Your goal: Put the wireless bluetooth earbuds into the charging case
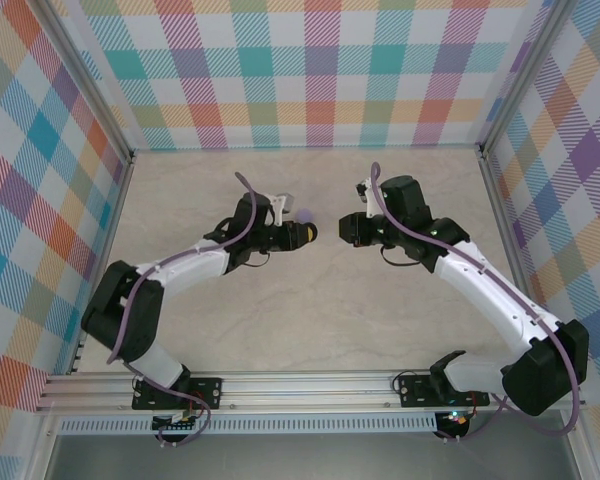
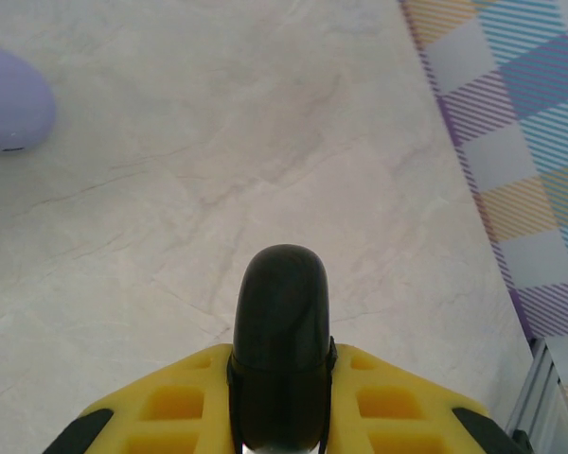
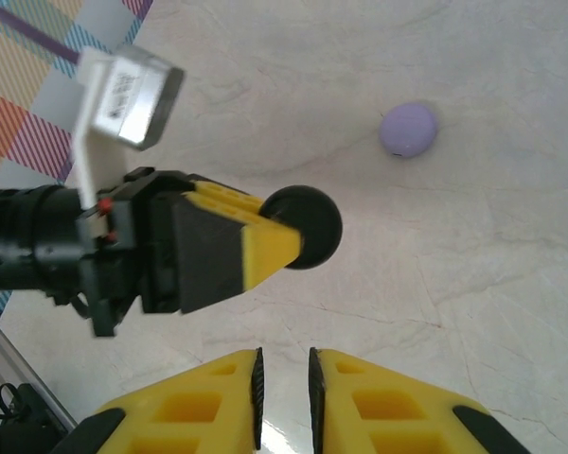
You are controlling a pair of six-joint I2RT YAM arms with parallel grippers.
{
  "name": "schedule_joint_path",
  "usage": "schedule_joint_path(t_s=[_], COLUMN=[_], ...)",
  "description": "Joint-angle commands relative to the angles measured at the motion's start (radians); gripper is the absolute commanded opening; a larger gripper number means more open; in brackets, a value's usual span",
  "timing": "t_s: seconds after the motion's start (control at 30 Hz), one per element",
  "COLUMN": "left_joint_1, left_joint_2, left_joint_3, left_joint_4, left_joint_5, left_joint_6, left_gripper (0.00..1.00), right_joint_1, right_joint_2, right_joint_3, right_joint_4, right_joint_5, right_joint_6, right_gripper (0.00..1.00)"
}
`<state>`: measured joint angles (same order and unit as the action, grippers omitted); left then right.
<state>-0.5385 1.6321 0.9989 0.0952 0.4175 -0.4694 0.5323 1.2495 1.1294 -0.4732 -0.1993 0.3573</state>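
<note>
Barely started: your L gripper clamped a black case, R gripper near-shut, empty. Earbuds weren't in yet; lavender case sat just beyond.

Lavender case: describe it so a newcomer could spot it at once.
On the marble table, look near the middle, just beyond the left gripper. The lavender case lies there, a small smooth pebble. Its neighbour, the black case, is clamped in that gripper; this one is pale purple and lies free.
</note>
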Motion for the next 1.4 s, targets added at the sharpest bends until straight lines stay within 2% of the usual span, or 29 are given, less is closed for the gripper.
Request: schedule_joint_path(t_s=[0.0,0.37,0.93,1.03,1.37], left_joint_1=[0.022,0.051,0.074,0.074,0.074], left_joint_2=[0.082,0.265,0.386,0.394,0.345], left_joint_3=[0.074,0.176,0.246,0.245,0.234], left_joint_4=[-0.102,-0.119,-0.167,-0.173,-0.220], left_joint_5=[0.016,-0.008,-0.017,-0.023,-0.082], left_joint_6=[-0.062,-0.069,-0.060,-0.058,-0.003], left_gripper=[0.12,0.12,0.14,0.21,0.66], right_joint_1=[0.005,0.005,0.005,0.005,0.005], right_joint_2=[-0.033,-0.046,-0.047,-0.047,-0.045], right_joint_3=[0.002,-0.011,-0.016,-0.017,-0.022], right_joint_4=[-0.019,-0.026,-0.034,-0.033,-0.042], right_joint_5=[0.020,0.024,0.024,0.024,0.056], right_joint_6=[-0.011,-0.014,-0.011,-0.011,-0.013], right_gripper=[0.24,0.24,0.24,0.25,0.27])
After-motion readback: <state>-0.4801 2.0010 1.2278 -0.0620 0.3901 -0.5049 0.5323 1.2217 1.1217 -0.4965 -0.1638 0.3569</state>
